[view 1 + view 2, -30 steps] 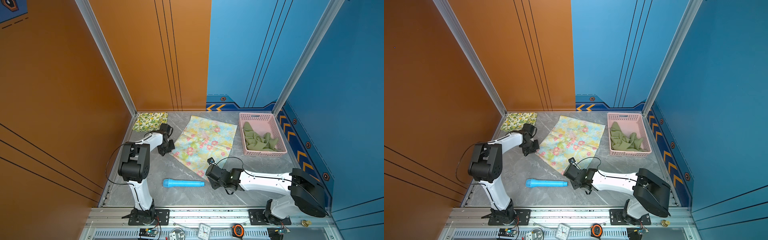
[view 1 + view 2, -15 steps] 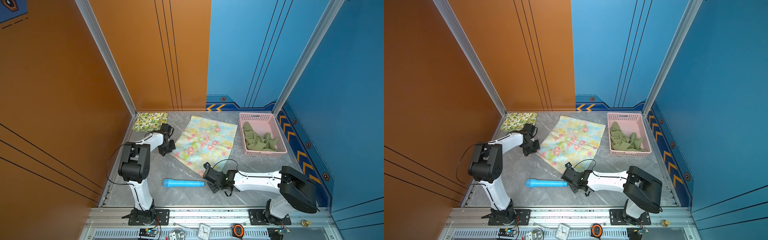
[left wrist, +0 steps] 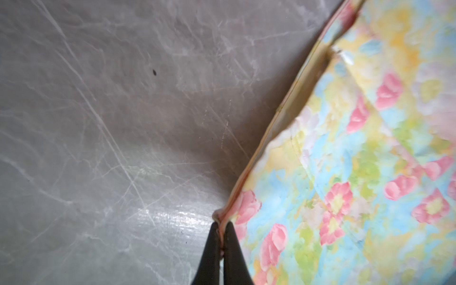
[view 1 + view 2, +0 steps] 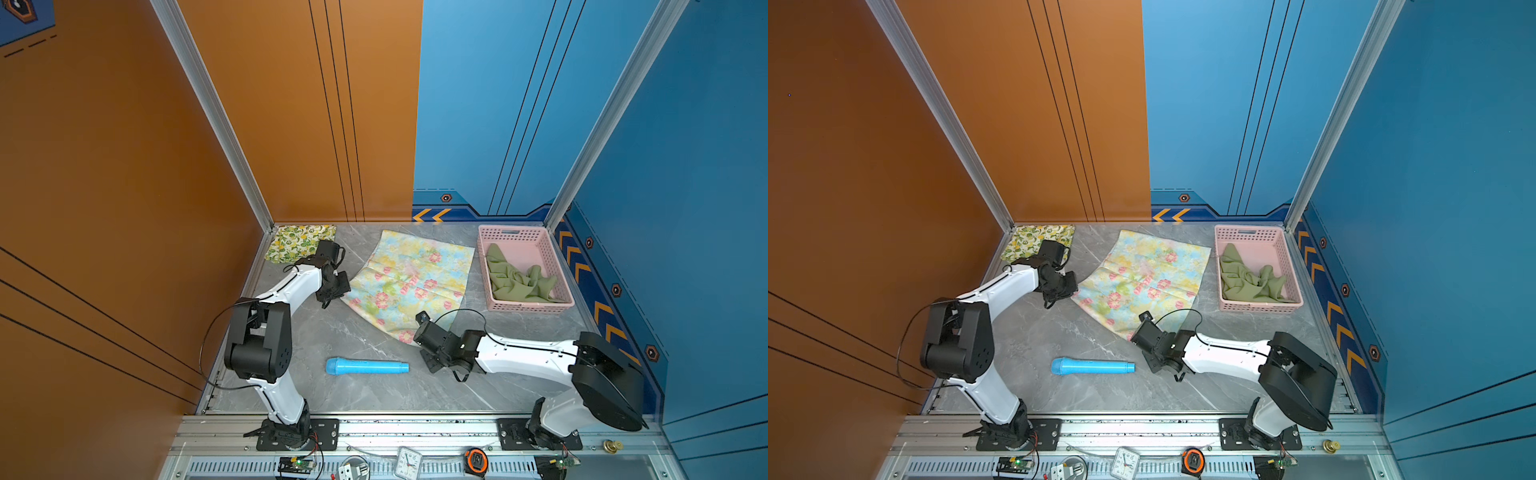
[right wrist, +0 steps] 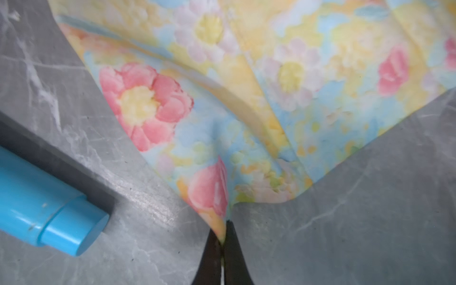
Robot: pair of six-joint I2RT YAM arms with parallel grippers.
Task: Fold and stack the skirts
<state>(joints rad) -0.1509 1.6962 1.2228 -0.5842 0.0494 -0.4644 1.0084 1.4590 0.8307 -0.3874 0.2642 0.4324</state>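
Note:
The pastel flowered skirt (image 4: 409, 280) (image 4: 1146, 278) lies spread flat mid-table. My left gripper (image 4: 341, 294) (image 3: 221, 228) is shut on its left corner, and the pinched hem shows in the left wrist view. At the near corner my right gripper (image 4: 415, 338) (image 5: 225, 234) is shut, the cloth (image 5: 222, 98) pulled up into its tips. A folded lemon-print skirt (image 4: 296, 242) (image 4: 1034, 241) rests in the back left corner. Crumpled inside the pink basket (image 4: 552, 305) (image 4: 1283, 307) at the right is the olive green skirt (image 4: 519, 278) (image 4: 1252, 282).
A blue cylinder (image 4: 365, 366) (image 4: 1092, 366) (image 5: 42, 204) lies on the grey marble table in front of the flowered skirt, close to the left of my right gripper. Orange and blue walls close in the back and sides.
My right gripper slid forward to the skirt's near corner and shut on it. The left arm has risen a little, still pinching its corner.

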